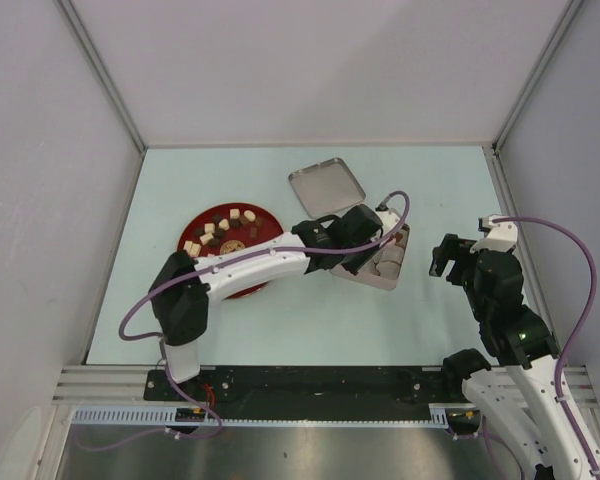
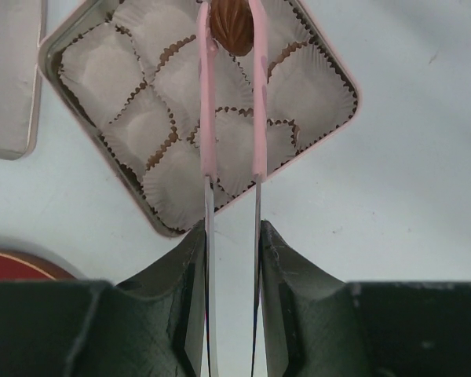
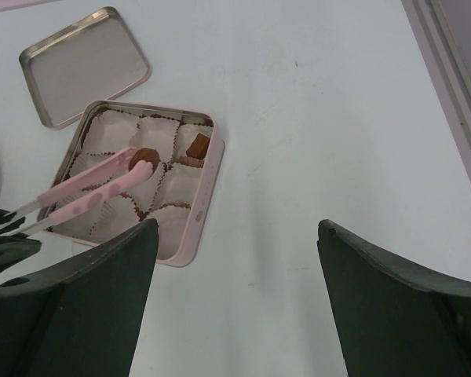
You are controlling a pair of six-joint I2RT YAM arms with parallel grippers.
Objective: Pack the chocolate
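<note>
left fingers (image 2: 180,271): clenched on pink plastic tongs (image 2: 207,118)
tongs: pinching dark brown oval chocolate (image 2: 232,27) over square metal tin (image 3: 208,188) of white paper cups (image 2: 141,129)
other pieces (image 1: 223,228): on round red plate (image 1: 202,220)
right fingers (image 3: 102,298): released, spread wide above pale bench (image 3: 314,118)

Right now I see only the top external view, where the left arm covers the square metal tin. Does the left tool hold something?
Observer: Yes. The left tool grips pink plastic tongs, which pinch a dark brown oval chocolate.
Operator: Where is it?
Observer: Over the crinkled white paper cups inside the square metal tin.
Operator: Is any cup already filled?
Observer: One brown chocolate piece lies in a corner of the tin.
</note>
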